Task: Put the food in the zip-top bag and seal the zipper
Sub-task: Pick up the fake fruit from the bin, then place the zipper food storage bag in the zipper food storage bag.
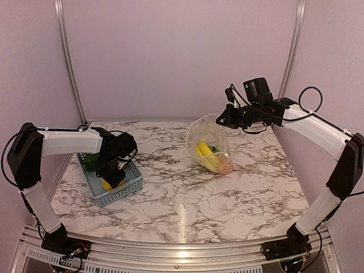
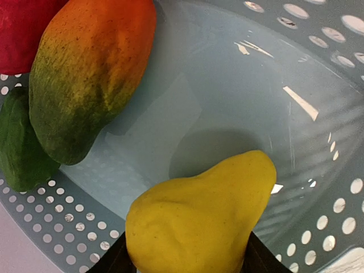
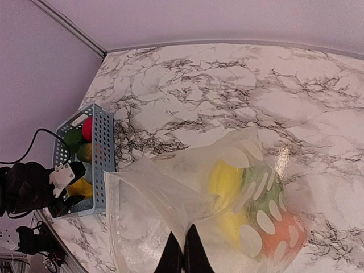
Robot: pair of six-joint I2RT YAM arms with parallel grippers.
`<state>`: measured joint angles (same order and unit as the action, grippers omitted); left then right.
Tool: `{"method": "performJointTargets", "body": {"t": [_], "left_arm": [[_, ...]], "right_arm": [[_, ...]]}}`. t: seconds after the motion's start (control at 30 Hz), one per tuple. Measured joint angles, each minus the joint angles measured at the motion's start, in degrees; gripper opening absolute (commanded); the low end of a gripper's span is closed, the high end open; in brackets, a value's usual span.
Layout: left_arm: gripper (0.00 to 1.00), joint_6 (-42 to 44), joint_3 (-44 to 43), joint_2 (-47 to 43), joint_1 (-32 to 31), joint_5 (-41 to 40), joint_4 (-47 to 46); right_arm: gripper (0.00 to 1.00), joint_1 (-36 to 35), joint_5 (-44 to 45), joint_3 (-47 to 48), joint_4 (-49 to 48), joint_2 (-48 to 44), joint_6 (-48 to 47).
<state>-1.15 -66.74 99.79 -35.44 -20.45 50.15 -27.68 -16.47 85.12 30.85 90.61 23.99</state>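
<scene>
My left gripper [image 1: 114,177] is down in the grey-blue basket [image 1: 129,189] and shut on a yellow pear-shaped toy fruit [image 2: 199,216], which fills the space between its fingers [image 2: 114,266]. Beside it in the basket lie an orange-green mango [image 2: 85,74], a red fruit [image 2: 20,25] and a green one [image 2: 20,142]. My right gripper [image 3: 183,256] is shut on the mouth edge of the clear polka-dot zip-top bag [image 3: 187,193] and holds it raised and open [image 1: 207,133]. The zipper strip [image 3: 109,227] runs along the open mouth. Yellow [image 3: 226,177], green [image 3: 259,190] and orange-red [image 3: 278,239] food lies inside.
The basket stands at the table's left side [image 3: 102,153], the bag right of centre. Marble tabletop [image 1: 182,193] lies between them. Pink walls with metal rails [image 1: 67,57] close in the back and sides.
</scene>
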Motion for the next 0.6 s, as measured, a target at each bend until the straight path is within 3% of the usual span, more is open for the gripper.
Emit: {"method": "performJointTargets", "body": {"t": [0.23,0.6], "left_arm": [[0.40,-9.09,-7.91,-1.51,-4.83,1.29,7.69],[0.38,-19.71,-35.26,-4.04,-5.51,5.68,8.83]], "right_arm": [[0.00,0.00,0.04,0.00,0.04,0.00,-0.09],[0.00,0.00,-0.04,0.37,0.04,0.42,-0.24]]}}
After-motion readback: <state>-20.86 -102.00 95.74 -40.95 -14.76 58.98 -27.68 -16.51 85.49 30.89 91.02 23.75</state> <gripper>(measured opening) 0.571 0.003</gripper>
